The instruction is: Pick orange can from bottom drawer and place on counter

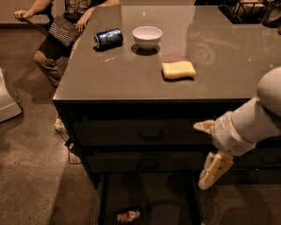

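The orange can (128, 215) lies on its side near the front of the open bottom drawer (153, 197), at the lower edge of the camera view. My gripper (207, 149) hangs in front of the cabinet's right side, above and to the right of the can and apart from it. Its cream fingers (215, 169) are spread open and hold nothing. The counter (123, 74) spans the upper part of the view above the drawers.
On the counter stand a dark blue can (108, 38), a white bowl (147, 37) and a yellow sponge (178, 70). Two shallower handled drawers (149, 134) are shut. A seated person (61, 30) is at the far left corner. A wire rack (246, 11) is at the back right.
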Available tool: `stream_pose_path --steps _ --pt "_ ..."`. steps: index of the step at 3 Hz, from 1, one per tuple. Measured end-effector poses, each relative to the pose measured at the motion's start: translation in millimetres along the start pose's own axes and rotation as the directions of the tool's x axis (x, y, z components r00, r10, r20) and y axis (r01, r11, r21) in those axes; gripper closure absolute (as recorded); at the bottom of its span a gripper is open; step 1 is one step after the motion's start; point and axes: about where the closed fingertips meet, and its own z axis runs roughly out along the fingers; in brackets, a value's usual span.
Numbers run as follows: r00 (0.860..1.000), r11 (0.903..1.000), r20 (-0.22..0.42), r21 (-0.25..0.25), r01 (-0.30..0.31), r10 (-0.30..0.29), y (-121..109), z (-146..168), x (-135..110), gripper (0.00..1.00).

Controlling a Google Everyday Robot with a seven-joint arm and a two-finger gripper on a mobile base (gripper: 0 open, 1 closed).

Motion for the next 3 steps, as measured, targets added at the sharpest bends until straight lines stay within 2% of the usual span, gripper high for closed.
stream_pose_path --steps 1,2,3 --pt "0.998 0.9965 0.054 -0.083 -0.006 0.011 19 74 9 0.0" --pt "0.998 0.9965 0.054 -0.083 -0.006 0.011 19 74 9 0.0" --pt "0.999 0.9956 0.048 -0.093 -0.004 0.008 19 96 15 0.0"
